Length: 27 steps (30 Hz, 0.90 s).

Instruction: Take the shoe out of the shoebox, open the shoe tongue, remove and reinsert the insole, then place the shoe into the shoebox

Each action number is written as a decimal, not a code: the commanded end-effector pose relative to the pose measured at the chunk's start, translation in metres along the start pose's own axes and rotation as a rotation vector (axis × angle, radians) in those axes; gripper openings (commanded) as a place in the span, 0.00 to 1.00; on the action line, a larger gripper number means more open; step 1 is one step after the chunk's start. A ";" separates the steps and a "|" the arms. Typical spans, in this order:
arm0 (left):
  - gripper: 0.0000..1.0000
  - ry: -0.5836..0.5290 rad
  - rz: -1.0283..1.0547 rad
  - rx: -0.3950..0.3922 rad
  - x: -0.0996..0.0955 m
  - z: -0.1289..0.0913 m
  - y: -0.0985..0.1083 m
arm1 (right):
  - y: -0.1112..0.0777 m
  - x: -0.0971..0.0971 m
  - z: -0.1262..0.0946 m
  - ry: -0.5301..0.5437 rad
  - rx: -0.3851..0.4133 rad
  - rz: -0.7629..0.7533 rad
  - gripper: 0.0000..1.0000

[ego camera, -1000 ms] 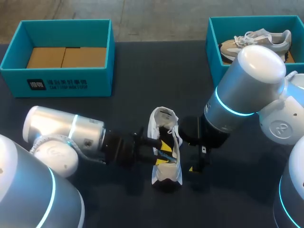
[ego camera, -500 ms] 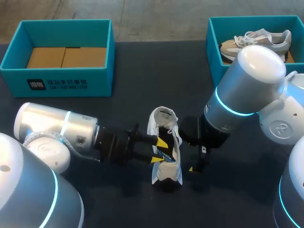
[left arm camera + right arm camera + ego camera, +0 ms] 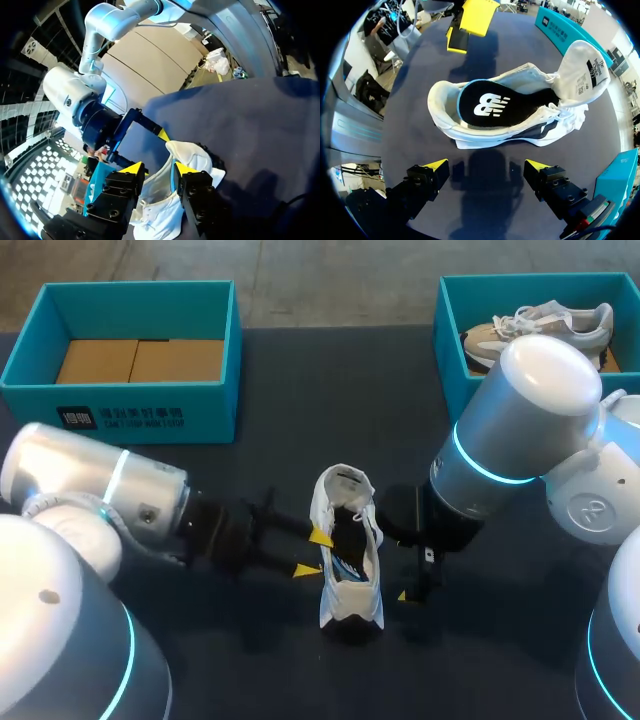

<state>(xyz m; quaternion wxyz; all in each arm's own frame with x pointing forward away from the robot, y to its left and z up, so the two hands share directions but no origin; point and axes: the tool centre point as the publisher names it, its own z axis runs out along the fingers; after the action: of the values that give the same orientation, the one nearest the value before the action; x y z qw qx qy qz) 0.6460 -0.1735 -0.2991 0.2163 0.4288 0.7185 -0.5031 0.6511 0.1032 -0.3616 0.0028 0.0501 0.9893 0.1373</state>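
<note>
A white shoe (image 3: 352, 558) stands upright in the middle of the dark table, its tongue (image 3: 345, 481) folded back. In the right wrist view the shoe (image 3: 470, 127) lies just ahead of my right gripper (image 3: 485, 167), and the black insole (image 3: 490, 105) with its blue rim sits tilted inside it. That gripper (image 3: 410, 580) stands open and empty at the shoe's right side. My left gripper (image 3: 312, 553) is open at the shoe's left side, outside the opening, holding nothing. The left wrist view has the shoe (image 3: 192, 156) straight ahead of the left gripper (image 3: 158, 168).
An empty teal shoebox (image 3: 130, 350) with a cardboard floor stands at the back left. A second teal box (image 3: 450, 335) at the back right holds a beige shoe (image 3: 545, 325). Bare table (image 3: 300, 420) lies between the boxes.
My left gripper has drawn back to the left, out of the shoe's opening where its fingers were a second ago. The shoe and right arm have stayed put.
</note>
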 end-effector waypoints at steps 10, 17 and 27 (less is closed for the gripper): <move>0.40 0.215 0.034 -0.021 -0.005 -0.025 -0.006 | -0.026 -0.003 -0.022 -0.001 -0.023 -0.025 1.00; 0.44 0.367 0.051 -0.016 -0.011 -0.031 -0.008 | -0.054 -0.007 -0.044 0.008 -0.035 -0.050 1.00; 0.17 0.542 0.072 -0.042 -0.034 -0.034 -0.009 | -0.104 -0.007 -0.070 0.029 -0.012 -0.030 1.00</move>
<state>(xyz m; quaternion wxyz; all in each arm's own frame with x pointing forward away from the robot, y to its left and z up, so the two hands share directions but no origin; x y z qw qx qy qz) 0.6562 -0.1534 -0.2624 0.1165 0.5295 0.7368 -0.4040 0.6574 0.0125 -0.3404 -0.0147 0.0340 0.9902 0.1345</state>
